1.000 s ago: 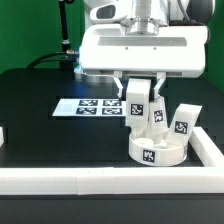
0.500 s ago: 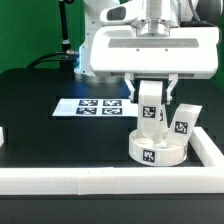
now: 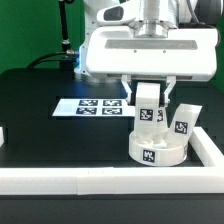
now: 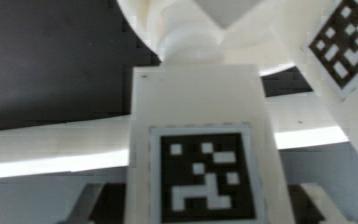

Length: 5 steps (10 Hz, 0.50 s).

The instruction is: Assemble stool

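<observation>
The white round seat disc (image 3: 152, 151) lies on the black table near the exterior view's right, a tag on its side. My gripper (image 3: 150, 94) is shut on a white stool leg (image 3: 150, 106), which it holds upright over the seat's top. In the wrist view this tagged leg (image 4: 197, 130) fills the middle, with a dark finger (image 4: 105, 202) at each side of it. A second tagged leg (image 3: 180, 123) stands tilted at the seat's far right edge, and its tag (image 4: 345, 42) shows in the wrist view. Where the held leg meets the seat is hidden.
The marker board (image 3: 92, 106) lies flat on the table, toward the exterior view's left of the seat. A long white rail (image 3: 100, 180) runs along the front edge and up the right side (image 3: 208, 145), close to the seat.
The gripper and its leg have shifted toward the exterior view's right. The leg now stands straighter over the seat's middle. The grip is unchanged.
</observation>
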### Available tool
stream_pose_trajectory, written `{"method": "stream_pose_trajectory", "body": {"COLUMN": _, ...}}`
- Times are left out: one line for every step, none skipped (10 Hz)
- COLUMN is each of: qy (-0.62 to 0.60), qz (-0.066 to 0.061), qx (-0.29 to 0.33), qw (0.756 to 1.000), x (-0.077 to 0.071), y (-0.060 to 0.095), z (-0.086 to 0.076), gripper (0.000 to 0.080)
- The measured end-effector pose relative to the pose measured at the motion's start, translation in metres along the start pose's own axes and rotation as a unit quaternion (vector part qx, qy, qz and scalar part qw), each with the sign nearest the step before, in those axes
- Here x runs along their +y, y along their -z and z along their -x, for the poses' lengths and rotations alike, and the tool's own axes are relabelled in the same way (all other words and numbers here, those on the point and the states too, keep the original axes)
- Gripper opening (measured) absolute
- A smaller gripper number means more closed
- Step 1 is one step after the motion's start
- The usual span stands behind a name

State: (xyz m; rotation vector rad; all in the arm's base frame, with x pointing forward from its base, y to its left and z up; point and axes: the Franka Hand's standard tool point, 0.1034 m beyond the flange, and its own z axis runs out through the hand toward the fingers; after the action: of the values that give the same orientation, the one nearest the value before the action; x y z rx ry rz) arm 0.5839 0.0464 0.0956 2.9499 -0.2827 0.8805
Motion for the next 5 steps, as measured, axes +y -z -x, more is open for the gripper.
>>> {"method": "stream_pose_trajectory", "body": {"qy": 0.0, "qz": 0.0, "qx": 0.0, "qw": 1.0, "x": 0.0001, "y": -0.0001, "z": 0.0001, "gripper": 0.0337}}
{"method": "stream_pose_trajectory", "body": {"qy": 0.0, "qz": 0.0, "qx": 0.0, "qw": 1.0, "x": 0.0002, "y": -0.0003, "z": 0.0003, "gripper": 0.0337}}
{"method": "stream_pose_trajectory", "body": {"qy": 0.0, "qz": 0.0, "qx": -0.001, "qw": 1.0, "x": 0.0003, "y": -0.0005, "z": 0.0006, "gripper": 0.0337}}
{"method": "stream_pose_trajectory", "body": {"qy": 0.0, "qz": 0.001, "qx": -0.001, "qw": 1.0, "x": 0.0004, "y": -0.0006, "z": 0.0008, "gripper": 0.0337}}
{"method": "stream_pose_trajectory", "body": {"qy": 0.001, "qz": 0.001, "qx": -0.001, "qw": 1.0, "x": 0.0014, "y": -0.0013, "z": 0.0003, "gripper": 0.0337}}
